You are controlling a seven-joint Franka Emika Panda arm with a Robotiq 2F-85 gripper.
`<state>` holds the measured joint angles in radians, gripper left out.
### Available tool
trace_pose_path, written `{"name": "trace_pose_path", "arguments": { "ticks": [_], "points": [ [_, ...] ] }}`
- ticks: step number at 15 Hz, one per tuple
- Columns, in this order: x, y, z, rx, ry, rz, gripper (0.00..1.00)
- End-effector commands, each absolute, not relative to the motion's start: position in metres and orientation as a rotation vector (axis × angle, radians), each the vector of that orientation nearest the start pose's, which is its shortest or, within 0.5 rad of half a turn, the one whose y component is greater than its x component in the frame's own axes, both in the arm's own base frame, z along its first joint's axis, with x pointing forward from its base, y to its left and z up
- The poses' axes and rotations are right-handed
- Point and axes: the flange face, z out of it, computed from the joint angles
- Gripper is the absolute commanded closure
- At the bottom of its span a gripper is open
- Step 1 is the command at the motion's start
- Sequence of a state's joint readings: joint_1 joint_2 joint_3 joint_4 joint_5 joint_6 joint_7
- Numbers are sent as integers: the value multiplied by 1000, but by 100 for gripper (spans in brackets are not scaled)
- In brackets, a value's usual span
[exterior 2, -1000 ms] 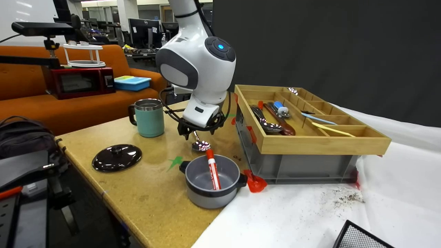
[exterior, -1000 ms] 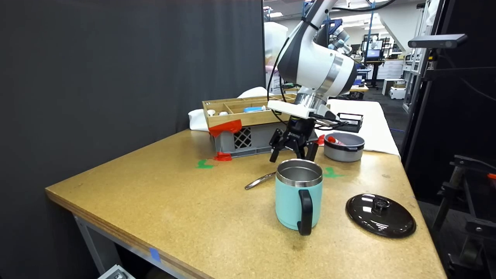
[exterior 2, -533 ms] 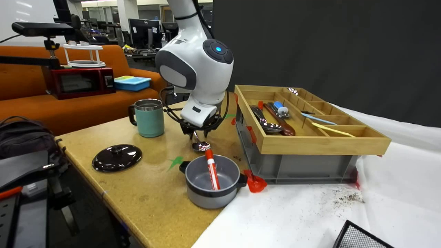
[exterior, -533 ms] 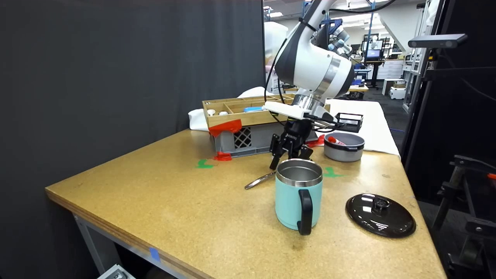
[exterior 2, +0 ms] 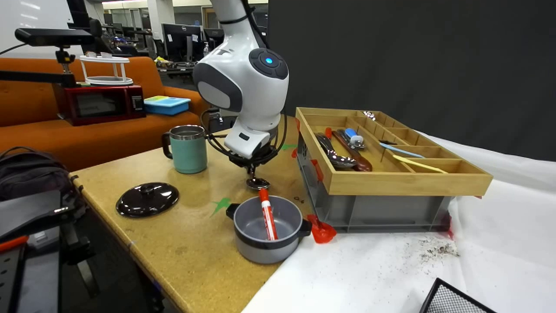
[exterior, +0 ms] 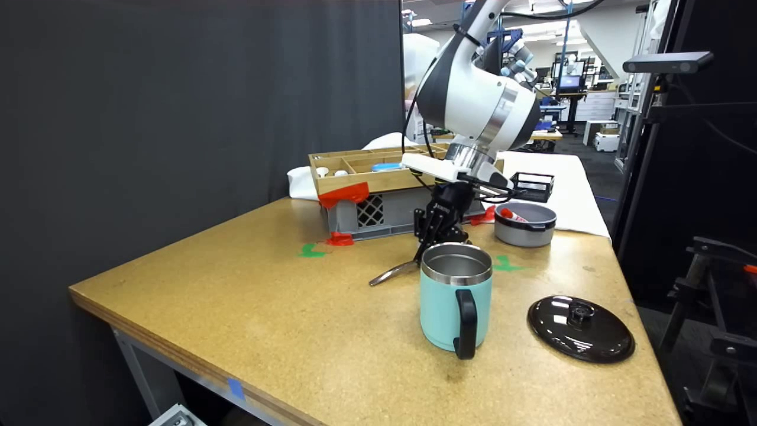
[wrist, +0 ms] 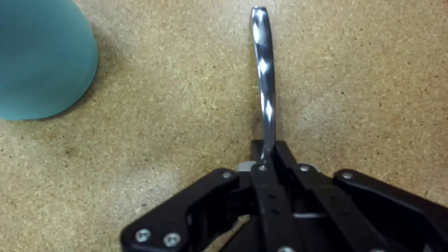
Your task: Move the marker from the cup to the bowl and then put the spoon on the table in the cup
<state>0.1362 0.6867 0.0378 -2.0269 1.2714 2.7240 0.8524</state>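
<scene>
Gripper [wrist: 268,146] pinching the spoon [wrist: 266,70] by its handle! Mug [exterior: 443,302] upright nearby, screening part of both in an exterior view. Marker [exterior 2: 269,217] leaning in the bowl [exterior 2: 260,254], black lid [exterior 2: 147,200] on the table [exterior 2: 186,243] near the edge, wooden tray [exterior 2: 412,183] atop a grey crate [exterior 2: 395,213] alongside.
</scene>
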Motion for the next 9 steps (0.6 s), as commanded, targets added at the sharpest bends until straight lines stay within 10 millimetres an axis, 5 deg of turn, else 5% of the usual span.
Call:
{"name": "trace_pose_path", "arguments": {
  "ticks": [1,9],
  "points": [
    [561,77,91,-1575,2145,390,98],
    [564,106,107,-1509,2024,511,98]
  ]
}}
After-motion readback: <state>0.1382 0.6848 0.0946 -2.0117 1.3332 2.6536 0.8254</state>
